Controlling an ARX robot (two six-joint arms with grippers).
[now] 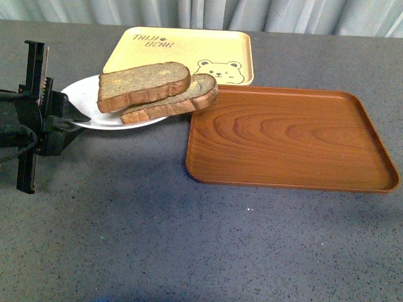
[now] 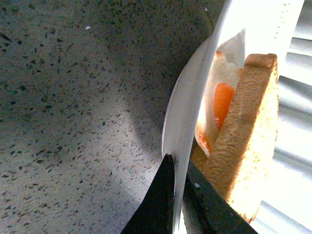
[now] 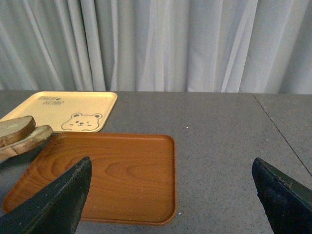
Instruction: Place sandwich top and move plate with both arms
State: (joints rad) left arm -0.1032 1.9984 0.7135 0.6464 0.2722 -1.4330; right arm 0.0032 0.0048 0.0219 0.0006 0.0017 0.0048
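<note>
- Left fingers (image 2: 158, 200) clamp plate (image 1: 82, 94) rim.
- Right fingers (image 3: 58, 200) spread wide, holding nothing.
- Sandwich top (image 1: 143, 85) lies on lower slice (image 1: 189, 97), on plate.
- Bear tray (image 1: 182, 47) behind plate; wood-grain tray (image 1: 289, 138) just beside, right.

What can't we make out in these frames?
Front view: right tool out of frame; in the right wrist view its fingers are cut by the bottom edge.
Front view: filling hidden under the sandwich top; left wrist view shows only a white-orange sliver.
Left wrist view: plate edge-on, glare-washed, mostly cut off past the left tool.
</note>
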